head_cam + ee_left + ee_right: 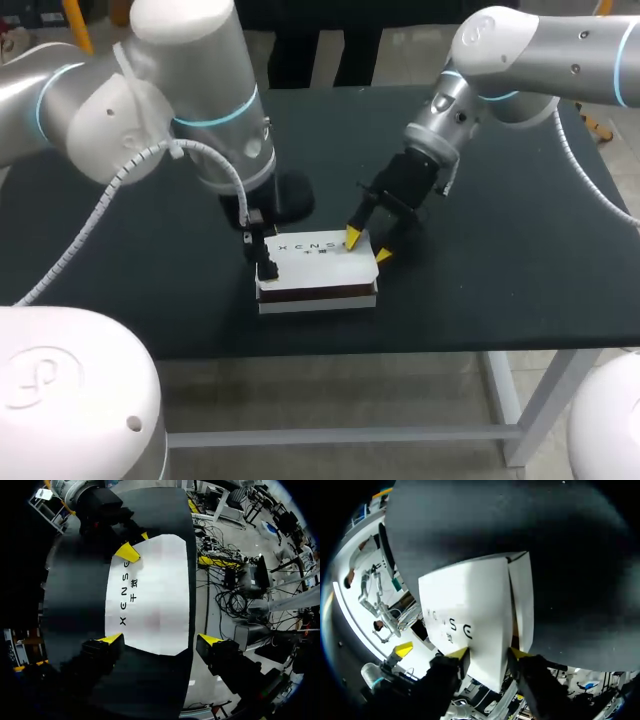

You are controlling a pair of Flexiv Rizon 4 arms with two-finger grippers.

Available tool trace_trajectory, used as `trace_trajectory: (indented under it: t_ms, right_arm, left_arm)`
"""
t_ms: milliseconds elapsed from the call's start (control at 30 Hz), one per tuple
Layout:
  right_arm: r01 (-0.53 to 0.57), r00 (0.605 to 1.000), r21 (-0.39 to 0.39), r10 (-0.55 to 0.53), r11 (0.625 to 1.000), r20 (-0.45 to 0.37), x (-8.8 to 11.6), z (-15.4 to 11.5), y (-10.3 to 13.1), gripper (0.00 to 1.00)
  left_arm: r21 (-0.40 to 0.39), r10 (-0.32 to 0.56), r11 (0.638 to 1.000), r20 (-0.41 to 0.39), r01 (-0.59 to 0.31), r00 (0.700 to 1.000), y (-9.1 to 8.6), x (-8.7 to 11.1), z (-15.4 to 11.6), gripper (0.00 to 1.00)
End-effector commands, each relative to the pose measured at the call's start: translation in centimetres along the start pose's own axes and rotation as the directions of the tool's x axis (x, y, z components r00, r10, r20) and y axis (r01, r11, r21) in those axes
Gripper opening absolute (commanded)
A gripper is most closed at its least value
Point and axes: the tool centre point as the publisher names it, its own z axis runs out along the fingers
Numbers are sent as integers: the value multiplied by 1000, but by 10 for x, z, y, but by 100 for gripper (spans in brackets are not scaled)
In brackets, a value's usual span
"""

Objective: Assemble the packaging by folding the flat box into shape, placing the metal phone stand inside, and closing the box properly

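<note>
Pinching white cardboard box (318,262) corner, right gripper (367,247), matte black table (500,250)

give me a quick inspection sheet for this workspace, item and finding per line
surface: black table, no spills seen
job's things: white box folded up, lid not fully down, near the table's front edge; phone stand not visible
clutter: nothing seen
hands: left hand over the box's left end, grip unclear; right hand part open around its right-end corner
cables: white spiral hose at the left, clear of the box
surroundings: lab with people and other robot arms
</note>
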Motion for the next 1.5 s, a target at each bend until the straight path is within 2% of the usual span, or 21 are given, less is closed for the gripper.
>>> trace_trajectory:
  t_ms: [33,233,367,467,800,1033,1500]
  right_arm:
    - [1,1000,3,-1,1000,1,1,0,1,53]
    - [1,1000,3,-1,1000,1,1,0,1,53]
    - [1,1000,3,-1,1000,1,1,0,1,52]
    - [1,1000,3,-1,1000,1,1,0,1,49]
    - [1,1000,3,-1,1000,1,1,0,1,48]
    - [1,1000,3,-1,1000,1,1,0,1,48]
    - [1,1000,3,-1,1000,1,1,0,1,47]
  left_arm:
    - [10,9,1000,-189,-7,982,0,-24,12,100]
    - [11,17,1000,-187,-15,982,-4,-20,24,98]
    - [9,-4,1000,-169,5,986,-5,-15,29,89]
    - [1,-12,1000,-157,12,988,-7,-11,32,86]
    - [-5,-45,999,-77,45,996,-6,0,37,86]
    - [-23,-68,997,-40,67,997,-10,-3,41,87]
    - [-30,-46,998,51,48,998,-13,0,49,86]
